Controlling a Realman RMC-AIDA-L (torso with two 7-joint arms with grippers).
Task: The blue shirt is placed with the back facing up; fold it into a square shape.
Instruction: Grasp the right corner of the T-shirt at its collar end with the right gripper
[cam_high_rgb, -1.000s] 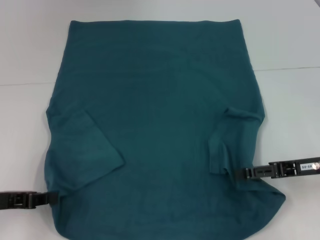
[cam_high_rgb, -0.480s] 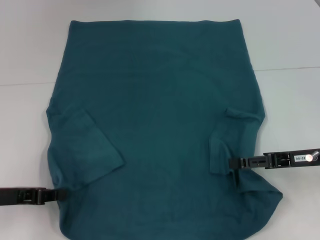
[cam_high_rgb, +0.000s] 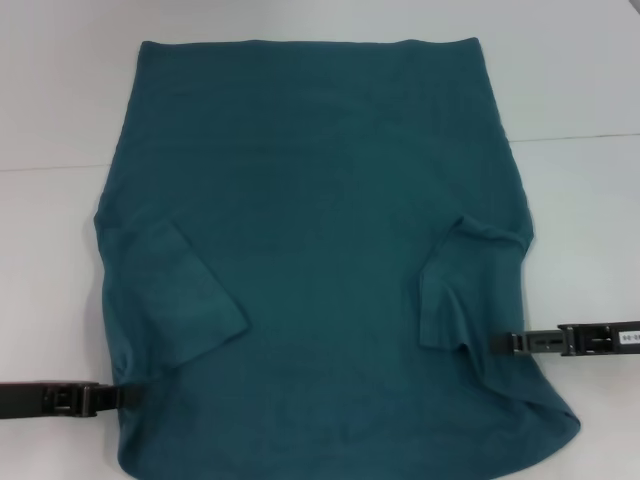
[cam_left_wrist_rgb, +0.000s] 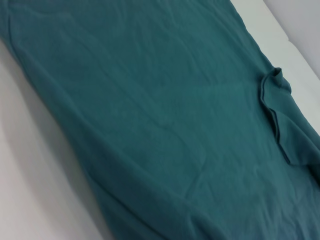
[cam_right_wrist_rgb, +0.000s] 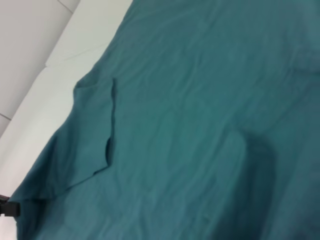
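The blue shirt (cam_high_rgb: 320, 230) lies flat on the white table, plain back up, with both short sleeves folded inward over the body. Its hem is at the far side. My left gripper (cam_high_rgb: 112, 396) lies low at the shirt's near left edge, with its tip touching the cloth below the folded left sleeve (cam_high_rgb: 180, 300). My right gripper (cam_high_rgb: 512, 342) is at the shirt's right edge, beside the folded right sleeve (cam_high_rgb: 465, 290). The left wrist view shows the shirt (cam_left_wrist_rgb: 165, 115) and the right sleeve (cam_left_wrist_rgb: 282, 115). The right wrist view shows the shirt (cam_right_wrist_rgb: 200, 110) and the left sleeve (cam_right_wrist_rgb: 92, 130).
The white table (cam_high_rgb: 580, 80) shows around the shirt at the far side and on both sides. A seam line (cam_high_rgb: 580, 136) crosses the table. The shirt's near edge runs to the bottom of the head view.
My right gripper has drawn back to the right from over the shirt to its edge. The shirt's near right corner has spread outward. My left gripper has barely shifted.
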